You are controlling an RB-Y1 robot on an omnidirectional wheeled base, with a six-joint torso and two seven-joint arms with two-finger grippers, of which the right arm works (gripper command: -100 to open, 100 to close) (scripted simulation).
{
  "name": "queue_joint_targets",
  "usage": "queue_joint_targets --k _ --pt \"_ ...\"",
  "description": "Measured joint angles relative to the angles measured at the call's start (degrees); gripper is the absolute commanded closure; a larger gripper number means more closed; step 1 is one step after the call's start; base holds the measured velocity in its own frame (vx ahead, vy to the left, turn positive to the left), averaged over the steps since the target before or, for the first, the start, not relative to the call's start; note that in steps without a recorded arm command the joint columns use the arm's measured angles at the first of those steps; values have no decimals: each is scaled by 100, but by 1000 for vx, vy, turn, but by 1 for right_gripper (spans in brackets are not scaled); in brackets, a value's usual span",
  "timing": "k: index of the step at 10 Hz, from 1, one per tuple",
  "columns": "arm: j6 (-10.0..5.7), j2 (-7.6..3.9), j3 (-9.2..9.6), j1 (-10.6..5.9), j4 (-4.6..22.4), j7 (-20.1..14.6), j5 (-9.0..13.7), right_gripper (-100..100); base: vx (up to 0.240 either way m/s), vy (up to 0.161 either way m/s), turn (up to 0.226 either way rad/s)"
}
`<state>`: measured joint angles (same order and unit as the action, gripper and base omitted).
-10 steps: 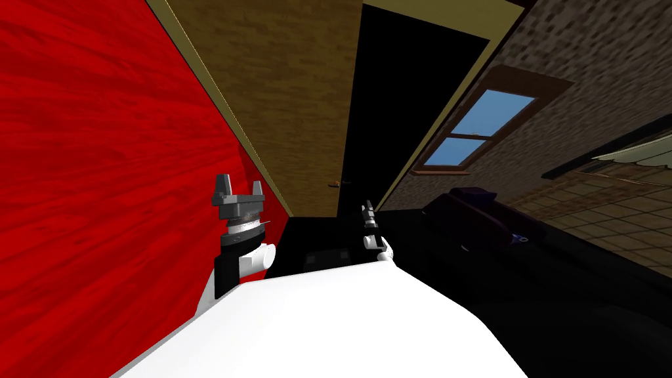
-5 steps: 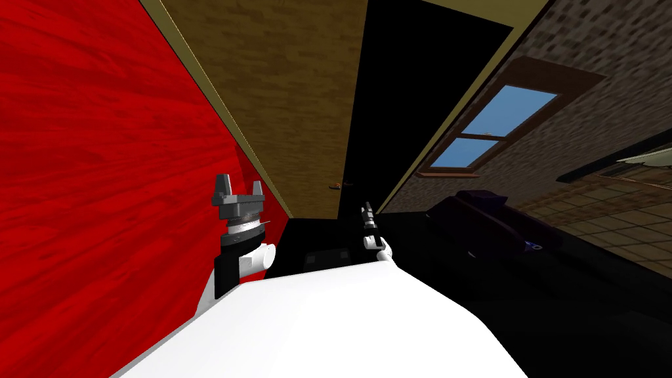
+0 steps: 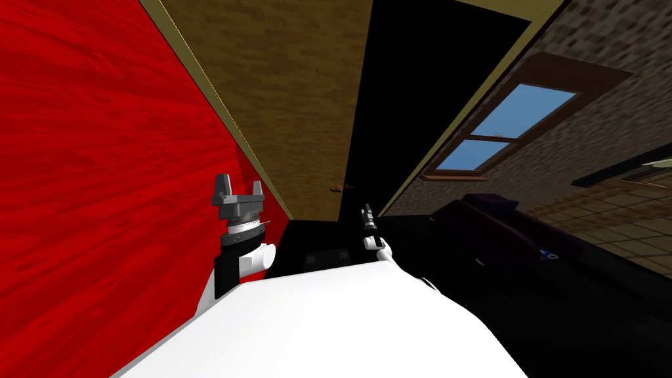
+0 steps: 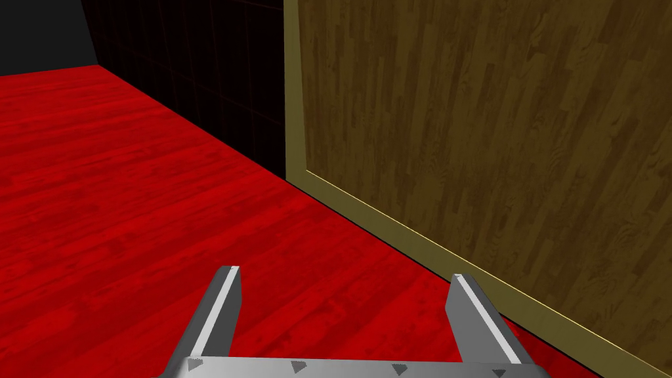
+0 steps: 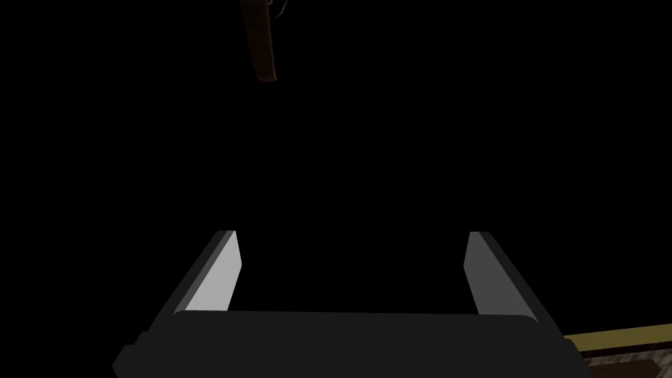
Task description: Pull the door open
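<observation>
One brown wood-grain door stands ajar, black area past its edge at one o'clock. Left gripper and right gripper gape, empty.

The door is brown with plank-like wood grain, edged by an olive-yellow door frame. Beside the light grey left fingers, the floor is bright red with darker streaks. Beyond the right fingers lies a black area. The window has blue panes and brown trim.
</observation>
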<state>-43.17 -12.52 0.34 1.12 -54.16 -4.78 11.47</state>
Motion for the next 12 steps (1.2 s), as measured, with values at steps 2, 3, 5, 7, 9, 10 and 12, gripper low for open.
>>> queue_joint_targets --k 2,3,5,7,9,10,12 --pt "-58 -32 20 -82 240 -15 28 -100 66 -5 15" --pt "-96 -34 29 -139 382 -15 39 -100 75 1 40" --pt "-178 -73 52 -276 709 -34 75 -100 89 -5 41" --pt "-261 -99 79 -380 997 -48 107 -100 92 -8 42" --pt "-350 -130 103 -540 1344 -68 138 -100 97 6 39" --pt "-415 -153 118 -613 1524 -90 153 -100 136 -8 63" --pt "-465 -179 149 -713 1769 -102 188 -100 121 0 44"
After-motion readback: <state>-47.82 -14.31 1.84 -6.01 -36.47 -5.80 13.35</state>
